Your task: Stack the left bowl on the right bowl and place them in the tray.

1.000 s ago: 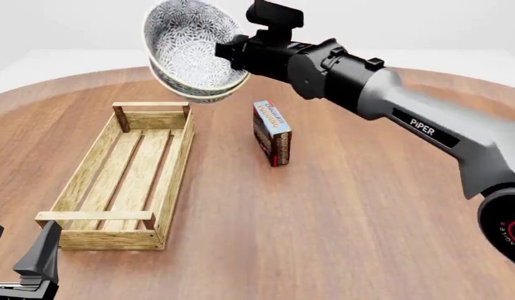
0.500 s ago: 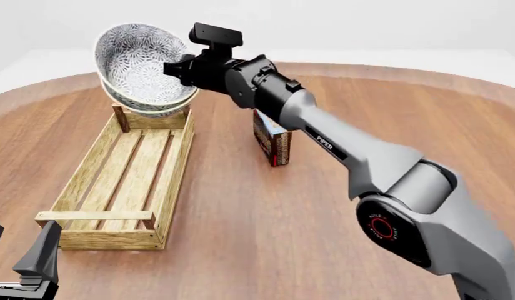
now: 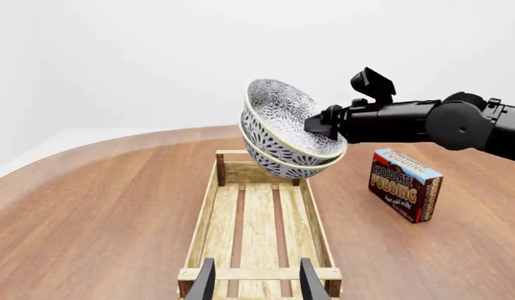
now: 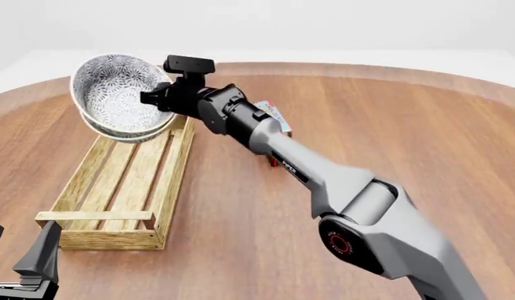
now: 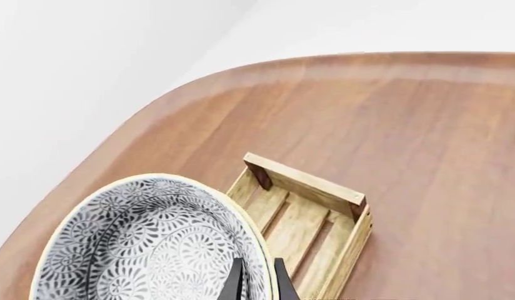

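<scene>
The left tool (image 4: 24, 265) sits low at the near edge of the surface (image 4: 391, 125), its fingers apart and empty, with the tray (image 4: 124, 181) just ahead of it, stretching away lengthwise. The right tool (image 4: 153, 100) is clamped on the rim of the two stacked bowls (image 4: 115, 100), which hang tilted in the air above the tray's far end, the tray below them. A pudding carton (image 3: 405, 183) stands beyond the right tool's arm, apart from the tray.
</scene>
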Robot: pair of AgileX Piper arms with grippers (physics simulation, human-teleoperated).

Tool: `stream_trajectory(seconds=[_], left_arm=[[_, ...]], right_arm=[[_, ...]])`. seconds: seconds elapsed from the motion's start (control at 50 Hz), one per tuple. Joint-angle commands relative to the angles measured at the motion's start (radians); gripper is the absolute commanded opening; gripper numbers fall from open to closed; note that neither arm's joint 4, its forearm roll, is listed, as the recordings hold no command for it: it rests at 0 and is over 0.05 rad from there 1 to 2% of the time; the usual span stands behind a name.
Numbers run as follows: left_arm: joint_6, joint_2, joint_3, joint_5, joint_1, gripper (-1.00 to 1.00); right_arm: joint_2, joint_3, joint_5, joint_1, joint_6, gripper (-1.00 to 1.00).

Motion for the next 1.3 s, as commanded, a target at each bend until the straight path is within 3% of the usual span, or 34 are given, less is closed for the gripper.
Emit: stream_trajectory(seconds=[0.02,0.88,1.06,1.3], left_arm=[[0.000,0.000,0.000,0.000,0.000,1.00],[0.000,0.000,0.000,0.000,0.000,1.00],[0.000,0.000,0.000,0.000,0.000,1.00],[0.000,0.000,0.000,0.000,0.000,1.00]], right_arm=[[0.042,-0.038,-0.022,0.026,0.002,-1.00],[0.217,-0.211,0.023,0.073,0.014,-1.00],[0.277,-0.312,0.074,0.047,-0.002,-1.00],[0.322,-0.348,0.087,0.026,-0.003,-1.00]])
